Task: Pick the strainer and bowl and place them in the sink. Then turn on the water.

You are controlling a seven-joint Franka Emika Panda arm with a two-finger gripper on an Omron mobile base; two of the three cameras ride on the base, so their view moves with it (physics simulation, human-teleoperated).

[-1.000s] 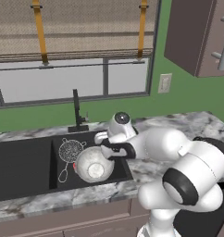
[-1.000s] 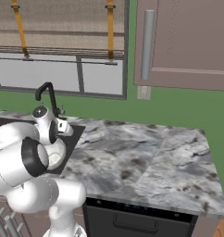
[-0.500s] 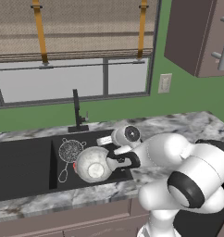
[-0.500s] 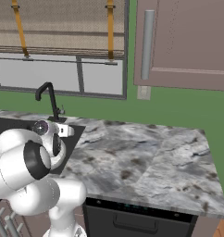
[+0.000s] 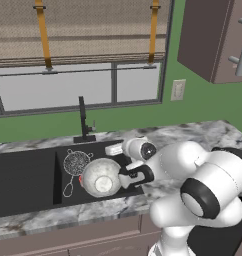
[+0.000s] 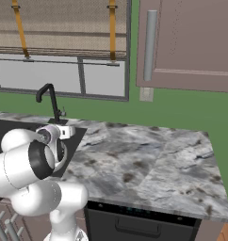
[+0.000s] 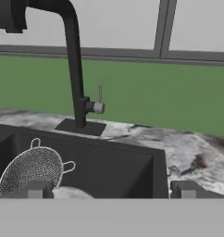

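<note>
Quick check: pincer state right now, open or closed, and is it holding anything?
Pincer: open, jaws spread wide, holding nothing; it sits at the sink above the bowl, with the strainer beside it.

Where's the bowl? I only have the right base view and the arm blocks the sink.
Observer: The bowl lies in the right basin of the sink, beside the strainer.
Operator: Is the gripper holding either one?
Observer: No. In the hand view the fingertips stand wide apart with nothing between them.
Operator: Is the water on?
Observer: No stream falls from the faucet; its small lever sits on the side of the post.
</note>
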